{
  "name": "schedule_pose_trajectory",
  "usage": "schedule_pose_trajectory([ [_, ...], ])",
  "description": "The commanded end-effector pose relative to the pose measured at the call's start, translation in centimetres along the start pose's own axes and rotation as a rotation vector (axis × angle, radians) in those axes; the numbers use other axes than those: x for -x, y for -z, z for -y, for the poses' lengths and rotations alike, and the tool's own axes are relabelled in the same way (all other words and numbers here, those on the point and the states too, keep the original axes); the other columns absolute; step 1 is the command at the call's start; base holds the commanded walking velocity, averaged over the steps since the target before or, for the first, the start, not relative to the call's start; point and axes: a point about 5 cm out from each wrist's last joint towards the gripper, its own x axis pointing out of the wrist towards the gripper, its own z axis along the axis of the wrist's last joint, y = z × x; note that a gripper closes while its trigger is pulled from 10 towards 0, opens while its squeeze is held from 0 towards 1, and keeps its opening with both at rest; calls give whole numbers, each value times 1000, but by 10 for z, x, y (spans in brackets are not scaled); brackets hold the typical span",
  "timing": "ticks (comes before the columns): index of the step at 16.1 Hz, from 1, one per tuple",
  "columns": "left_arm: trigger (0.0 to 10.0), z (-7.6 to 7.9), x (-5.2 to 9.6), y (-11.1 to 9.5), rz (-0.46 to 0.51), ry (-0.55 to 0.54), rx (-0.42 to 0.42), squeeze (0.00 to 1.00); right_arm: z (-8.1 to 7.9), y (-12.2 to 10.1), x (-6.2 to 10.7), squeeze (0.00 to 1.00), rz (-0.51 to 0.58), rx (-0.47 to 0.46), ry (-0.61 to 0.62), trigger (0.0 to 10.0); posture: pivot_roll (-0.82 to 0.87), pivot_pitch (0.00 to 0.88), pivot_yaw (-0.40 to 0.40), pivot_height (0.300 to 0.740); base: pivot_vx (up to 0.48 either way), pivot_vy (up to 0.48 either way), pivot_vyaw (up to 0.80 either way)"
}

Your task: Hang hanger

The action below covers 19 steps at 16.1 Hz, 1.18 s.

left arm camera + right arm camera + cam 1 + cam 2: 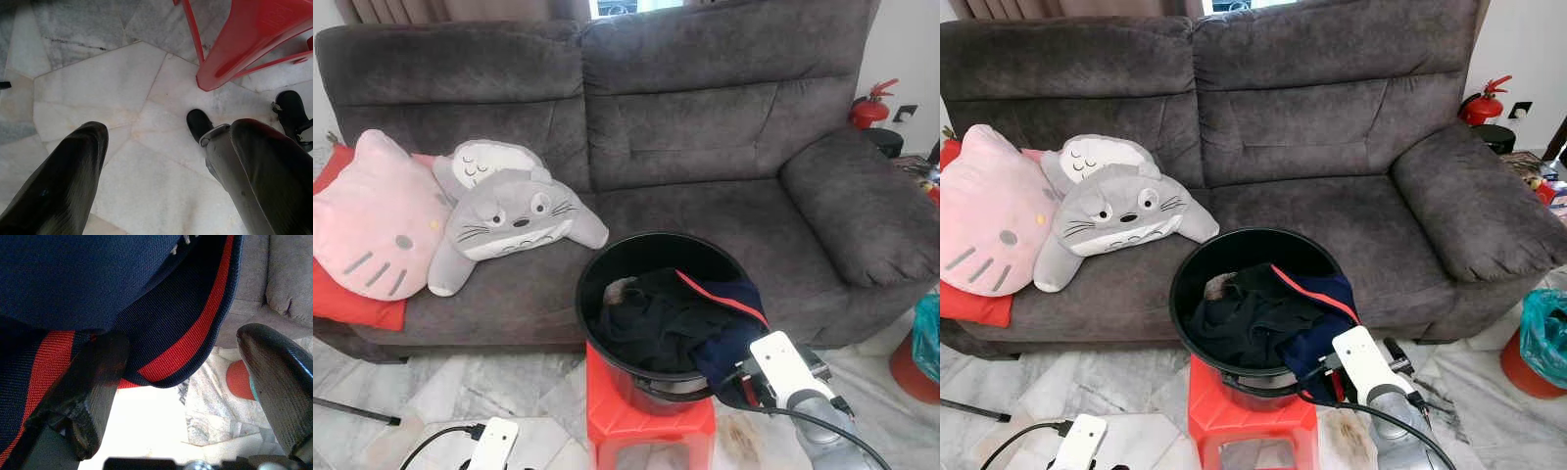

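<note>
Navy garment at spread right jaws, left jaws parted over marble floor

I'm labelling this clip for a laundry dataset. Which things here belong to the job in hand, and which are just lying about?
Job in hand:
- black bucket on the red stool
- dark clothes in it, navy garment with red stripe hanging over the rim
- right gripper, open beside that garment

No hanger can be made out.

Lying about:
- grey sofa
- pink cat cushion
- grey plush
- fire extinguisher
</note>
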Motion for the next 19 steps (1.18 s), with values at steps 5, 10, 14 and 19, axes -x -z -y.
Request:
schedule_pose_trajectory([
  [5, 10000, -2, 1, 1, -5, -4, -17, 0, -4, -2, 2, 0, 11, -1, -19, 10000, -223, 0, 80, 740, 0, 0, 0],
  [10, 10000, -2, 1, 1, -5, -4, -17, 0, -4, -2, 2, 0, 11, -1, -19, 10000, -223, 0, 80, 740, 0, 0, 0],
  [14, 10000, -2, 1, 1, -5, -3, -17, 0, -4, -2, 3, 0, 8, 4, -21, 10000, -223, 0, 80, 740, 0, 0, 0],
  [19, 10000, -1, 0, -2, 7, 3, -13, 0, 11, -60, 34, 0, 500, -304, 88, 10000, -225, 0, 79, 740, 0, 0, 0],
])
